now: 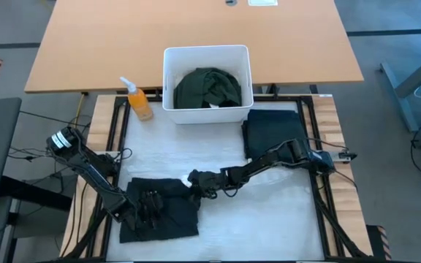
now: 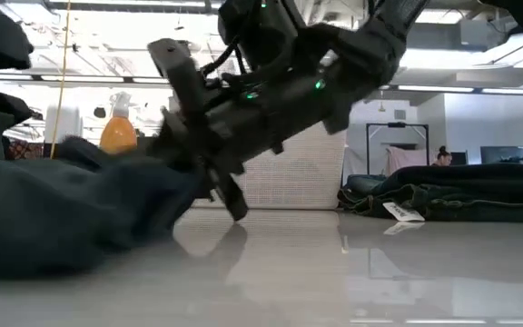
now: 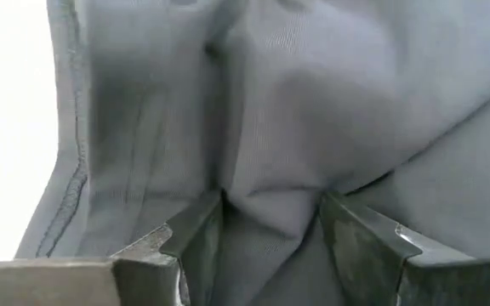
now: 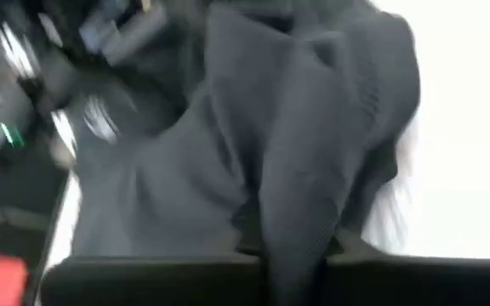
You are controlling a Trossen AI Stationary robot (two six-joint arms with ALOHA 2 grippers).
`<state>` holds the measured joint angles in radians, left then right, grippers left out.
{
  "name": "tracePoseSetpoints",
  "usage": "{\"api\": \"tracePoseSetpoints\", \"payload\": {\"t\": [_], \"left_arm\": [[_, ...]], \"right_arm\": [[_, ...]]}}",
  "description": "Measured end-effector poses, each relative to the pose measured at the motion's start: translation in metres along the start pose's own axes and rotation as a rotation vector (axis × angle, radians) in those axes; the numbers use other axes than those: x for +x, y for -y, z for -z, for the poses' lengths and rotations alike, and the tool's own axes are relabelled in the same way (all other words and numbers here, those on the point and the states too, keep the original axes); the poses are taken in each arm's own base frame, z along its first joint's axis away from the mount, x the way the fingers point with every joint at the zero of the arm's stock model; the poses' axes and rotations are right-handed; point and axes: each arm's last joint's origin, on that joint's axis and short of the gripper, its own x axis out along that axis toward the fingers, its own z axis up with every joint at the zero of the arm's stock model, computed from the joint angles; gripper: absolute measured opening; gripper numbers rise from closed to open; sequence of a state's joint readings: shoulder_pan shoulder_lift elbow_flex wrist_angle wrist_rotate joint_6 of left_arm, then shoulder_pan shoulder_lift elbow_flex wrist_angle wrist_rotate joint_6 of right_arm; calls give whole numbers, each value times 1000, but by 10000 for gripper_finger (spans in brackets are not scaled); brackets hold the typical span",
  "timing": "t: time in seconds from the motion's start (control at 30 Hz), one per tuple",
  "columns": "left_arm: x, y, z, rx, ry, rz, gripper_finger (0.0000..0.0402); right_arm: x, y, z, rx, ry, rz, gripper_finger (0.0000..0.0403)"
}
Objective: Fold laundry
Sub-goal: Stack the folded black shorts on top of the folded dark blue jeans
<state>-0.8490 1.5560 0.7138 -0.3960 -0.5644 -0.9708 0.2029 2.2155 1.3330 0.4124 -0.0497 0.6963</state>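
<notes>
Dark cloth of the black garment [image 1: 159,208] at the counter's [image 1: 269,204] near edge, half folded, is pinched by the right end effector [image 1: 194,180] at its corner, the left end effector [image 1: 148,207] straddles a ridge of it with fingers apart, one folded garment [image 1: 272,131] lies aside, and a dark green garment [image 1: 209,88] waits in the white bin [image 1: 170,73].

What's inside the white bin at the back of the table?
A crumpled dark green garment fills the white bin, with a small white tag showing at its front edge. Whatever lies beneath that garment, including the bin's floor, is covered.
</notes>
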Motion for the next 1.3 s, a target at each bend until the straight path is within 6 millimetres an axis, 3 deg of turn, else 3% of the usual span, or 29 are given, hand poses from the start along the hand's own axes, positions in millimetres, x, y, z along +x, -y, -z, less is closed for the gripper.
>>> {"api": "tracePoseSetpoints", "payload": {"t": [0.07,0.17,0.3,0.43,0.57,0.7,0.87,1.07,1.3], "left_arm": [[3,4,-7,-42,62,28,185],[14,11,-19,-75,177,52,185],[48,19,-37,-89,318,77,185],[83,24,-68,-65,474,129,185],[89,28,-108,60,541,183,185],[83,29,-134,163,529,159,185],[58,30,-157,249,487,127,185],[40,21,-150,268,358,37,185],[43,15,-132,191,280,4,185]], "right_arm": [[-13,-10,-4,-53,-68,23,27],[-41,-29,-9,-133,-180,113,37],[-84,-46,2,-242,-368,335,41],[-128,-59,11,-276,-511,537,31],[-157,-64,23,-237,-599,696,32],[-171,-73,30,-198,-627,733,33],[-181,-81,31,-171,-628,723,33],[-182,-78,26,-170,-622,721,33],[-179,-71,17,-169,-611,716,33]]}}
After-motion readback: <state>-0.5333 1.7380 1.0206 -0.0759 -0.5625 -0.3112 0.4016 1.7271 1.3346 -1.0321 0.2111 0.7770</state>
